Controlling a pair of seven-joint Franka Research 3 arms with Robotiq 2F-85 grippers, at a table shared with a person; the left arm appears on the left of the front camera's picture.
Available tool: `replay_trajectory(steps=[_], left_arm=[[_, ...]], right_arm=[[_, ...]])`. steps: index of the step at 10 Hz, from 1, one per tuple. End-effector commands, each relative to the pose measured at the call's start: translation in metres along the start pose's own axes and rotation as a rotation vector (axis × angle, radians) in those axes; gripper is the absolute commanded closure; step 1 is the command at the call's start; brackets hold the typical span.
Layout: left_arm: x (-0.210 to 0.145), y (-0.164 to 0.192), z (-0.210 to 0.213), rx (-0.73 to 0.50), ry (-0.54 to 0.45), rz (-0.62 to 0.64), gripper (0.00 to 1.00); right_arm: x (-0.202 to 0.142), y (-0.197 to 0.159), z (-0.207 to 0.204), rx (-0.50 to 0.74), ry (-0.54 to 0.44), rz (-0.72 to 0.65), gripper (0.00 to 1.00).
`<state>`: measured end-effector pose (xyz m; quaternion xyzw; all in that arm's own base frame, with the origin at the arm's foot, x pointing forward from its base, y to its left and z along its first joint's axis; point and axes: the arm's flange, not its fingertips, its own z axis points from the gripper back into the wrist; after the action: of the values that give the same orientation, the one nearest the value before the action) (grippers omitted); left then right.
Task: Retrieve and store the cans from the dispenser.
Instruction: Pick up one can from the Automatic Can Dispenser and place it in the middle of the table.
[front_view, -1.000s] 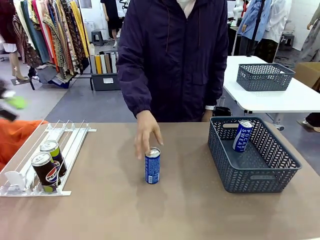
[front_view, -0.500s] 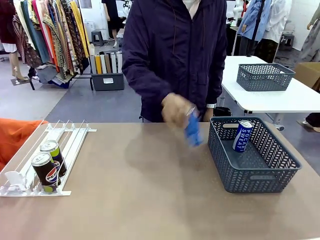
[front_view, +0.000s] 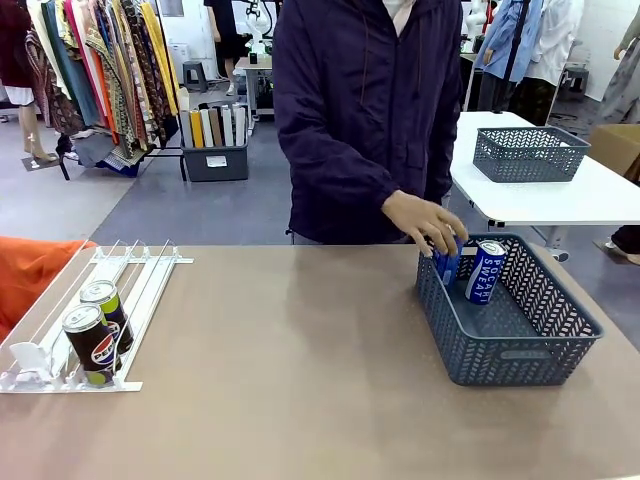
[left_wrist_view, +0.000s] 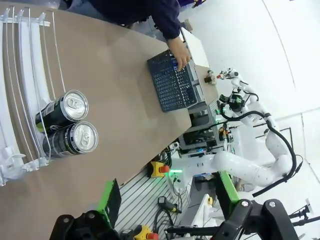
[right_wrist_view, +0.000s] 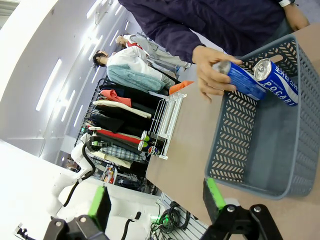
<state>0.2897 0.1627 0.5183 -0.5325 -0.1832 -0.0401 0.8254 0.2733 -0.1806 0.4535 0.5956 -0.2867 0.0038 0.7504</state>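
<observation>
At the table's left, the white railed dispenser (front_view: 140, 275) holds a black Pepsi can (front_view: 90, 345) and, behind it, a black-and-green can (front_view: 105, 303). A person's hand (front_view: 423, 220) lowers a blue can (front_view: 447, 265) into the dark grey basket (front_view: 500, 355), beside another blue can (front_view: 486, 270) leaning inside. In the left wrist view my left gripper (left_wrist_view: 167, 200) is open above the table edge, short of the two dispenser cans (left_wrist_view: 70, 125). My right gripper (right_wrist_view: 157, 205) is open and empty, short of the basket (right_wrist_view: 250, 150); the hand (right_wrist_view: 210, 70) grips its blue can (right_wrist_view: 245, 82).
An orange cloth (front_view: 30, 275) lies left of the dispenser. A second grey basket (front_view: 528, 153) sits on a white table behind the person. Bare brown tabletop (front_view: 290, 380) spans the middle between dispenser and basket.
The person picked the blue can up from the middle of the table and carried it right, into the basket. The two cans in the dispenser have not moved.
</observation>
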Motion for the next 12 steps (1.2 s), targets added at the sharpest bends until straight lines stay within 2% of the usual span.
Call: replay_trajectory(steps=[1, 8, 9, 10, 11, 12], left_arm=[[-0.003, 0.003, 0.001, -0.003, 0.008, -0.021, 0.00], [0.000, 0.003, 0.000, -0.002, 0.002, 0.000, 0.00], [0.001, -0.017, -0.013, 0.122, 0.100, -0.113, 0.00], [-0.001, -0.037, -0.030, 0.418, 0.213, -0.097, 0.00], [0.001, -0.053, -0.051, 0.560, 0.368, -0.155, 0.00], [0.005, -0.065, -0.080, 0.702, 0.449, -0.180, 0.00]], right_arm=[[0.004, 0.002, -0.001, 0.022, -0.023, 0.021, 0.00], [0.004, 0.002, -0.001, 0.022, -0.023, 0.021, 0.00], [0.004, 0.002, -0.001, 0.022, -0.023, 0.021, 0.00], [0.004, 0.002, -0.001, 0.022, -0.023, 0.021, 0.00], [0.004, 0.002, -0.001, 0.022, -0.023, 0.021, 0.00], [0.004, 0.002, -0.001, 0.022, -0.023, 0.021, 0.00]])
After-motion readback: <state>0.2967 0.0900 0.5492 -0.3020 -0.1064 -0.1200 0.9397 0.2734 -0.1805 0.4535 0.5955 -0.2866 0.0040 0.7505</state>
